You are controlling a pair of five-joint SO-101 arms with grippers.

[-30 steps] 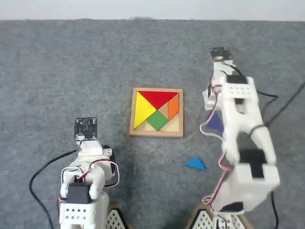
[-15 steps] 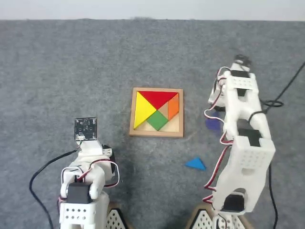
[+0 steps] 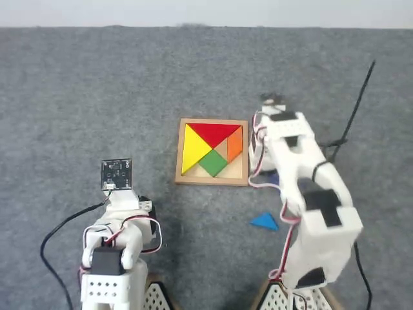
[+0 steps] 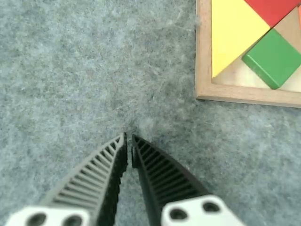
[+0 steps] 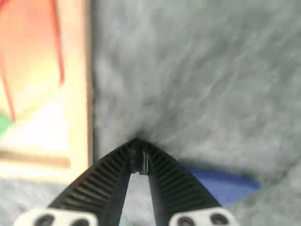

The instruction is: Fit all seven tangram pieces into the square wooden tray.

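Wooden tray (image 3: 211, 182) part filled; both arms low over the grey bench (image 3: 97, 90).
High view: the tray holds a yellow triangle (image 3: 192, 152) at its left, a red triangle (image 3: 213, 134) along the far edge, a green square (image 3: 212, 163) in the middle and an orange piece (image 3: 235, 143) at the right. A light blue triangle (image 3: 264, 221) lies on the bench, apart from the tray's near right corner. The right arm (image 3: 303, 181) stretches forward just beside the tray's right edge, and the left arm (image 3: 116, 239) sits folded well back. Left wrist view: the left pincer (image 4: 128, 137) is closed to a hair's gap, holding nothing, short of the tray's corner. Right wrist view: the right pincer (image 5: 137, 143), tips together, points at the bench just beside the tray's rim, with a dark blue piece (image 5: 221, 186) beside one finger.
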